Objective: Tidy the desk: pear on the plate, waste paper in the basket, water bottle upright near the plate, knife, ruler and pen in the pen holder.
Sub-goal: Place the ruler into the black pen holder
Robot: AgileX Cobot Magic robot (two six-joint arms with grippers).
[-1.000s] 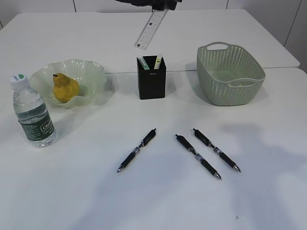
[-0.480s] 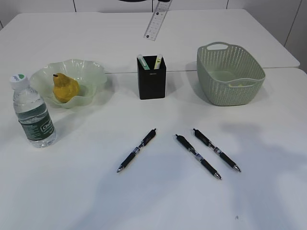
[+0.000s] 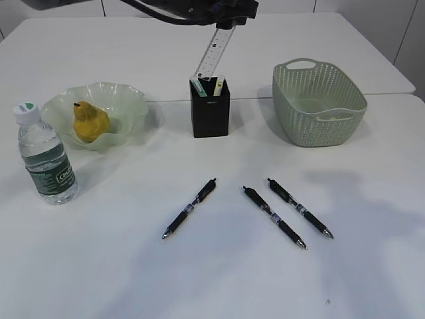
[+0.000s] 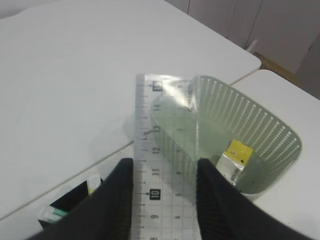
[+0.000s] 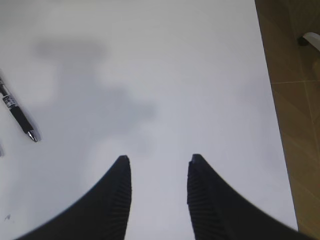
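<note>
My left gripper (image 3: 228,18) (image 4: 164,162) is shut on a clear ruler (image 3: 211,54) (image 4: 162,145). The ruler hangs at a slant, its lower end just at the mouth of the black pen holder (image 3: 210,113) (image 4: 70,202). Two greenish items (image 3: 199,86) stand in the holder; I cannot tell whether one is the knife. Three black pens (image 3: 190,208) (image 3: 273,216) (image 3: 299,207) lie on the table in front. The pear (image 3: 89,121) sits on the wavy green plate (image 3: 129,100), the water bottle (image 3: 45,159) upright beside it. Waste paper (image 4: 234,160) lies in the basket (image 3: 319,103). My right gripper (image 5: 157,159) hovers open over bare table.
A seam between two tables (image 3: 265,98) runs behind the pen holder. In the right wrist view one pen tip (image 5: 20,120) lies to the left and the table's right edge (image 5: 272,100) drops to a brown floor.
The left arm has come down into view, bringing the ruler lower and nearer, from above the far table to the pen holder's mouth. Nothing else moved.
</note>
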